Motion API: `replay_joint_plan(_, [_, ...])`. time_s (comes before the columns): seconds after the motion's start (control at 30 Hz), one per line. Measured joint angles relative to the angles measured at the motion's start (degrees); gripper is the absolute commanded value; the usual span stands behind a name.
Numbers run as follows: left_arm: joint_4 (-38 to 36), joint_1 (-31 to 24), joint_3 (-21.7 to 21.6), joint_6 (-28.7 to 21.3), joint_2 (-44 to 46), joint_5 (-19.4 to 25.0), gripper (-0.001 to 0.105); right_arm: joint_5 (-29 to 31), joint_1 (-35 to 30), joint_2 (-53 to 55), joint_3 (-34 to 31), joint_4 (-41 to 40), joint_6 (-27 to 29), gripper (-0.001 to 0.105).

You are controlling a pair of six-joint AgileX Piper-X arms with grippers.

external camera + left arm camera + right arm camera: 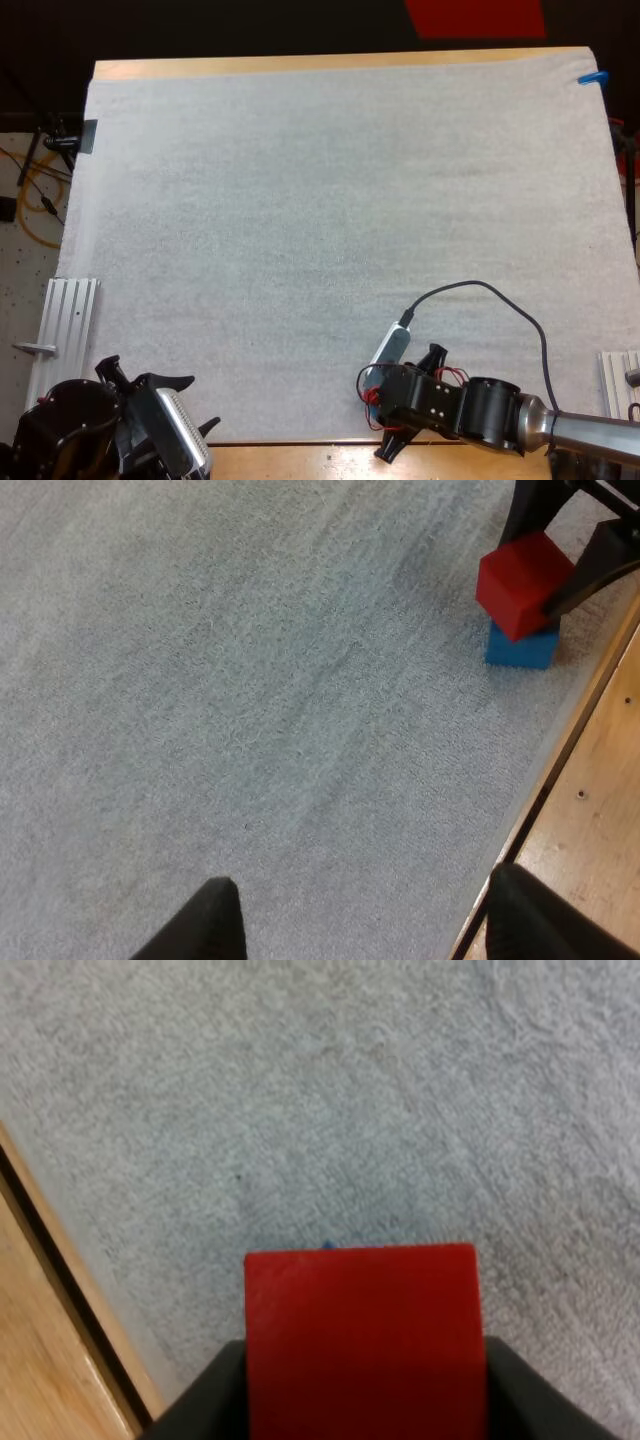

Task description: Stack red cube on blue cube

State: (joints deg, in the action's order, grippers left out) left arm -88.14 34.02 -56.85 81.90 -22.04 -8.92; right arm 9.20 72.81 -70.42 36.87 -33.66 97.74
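In the left wrist view the red cube [522,583] is on top of the blue cube [520,648], slightly tilted and offset, close to the mat's near edge. The other arm's black fingers [598,572] flank the red cube on both sides. The right wrist view has the red cube [363,1335] pressed between my right gripper's fingers [200,1405], with a sliver of blue beyond its top edge. In the high view my right gripper [385,405] points down at the mat's near edge and covers both cubes. My left gripper [370,920] is open over bare mat, left of the cubes.
The white mat [330,220] covers most of the table. The wooden table edge [590,810] runs right beside the cubes. Metal rails lie at the mat's left [65,320] and right [622,380] sides. My left gripper [150,385] sits at the near left corner.
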Motion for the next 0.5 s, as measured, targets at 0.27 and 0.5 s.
replay_joint_plan(0.27, [0.0,0.0,0.0,0.0,0.0,0.0,0.052,-1.7,0.0,0.0,0.0,0.1,0.0,0.036])
replay_joint_plan(0.5, [0.0,0.0,0.0,0.0,0.0,0.0,0.052,-1.7,0.0,0.0,0.0,0.1,0.0,0.064])
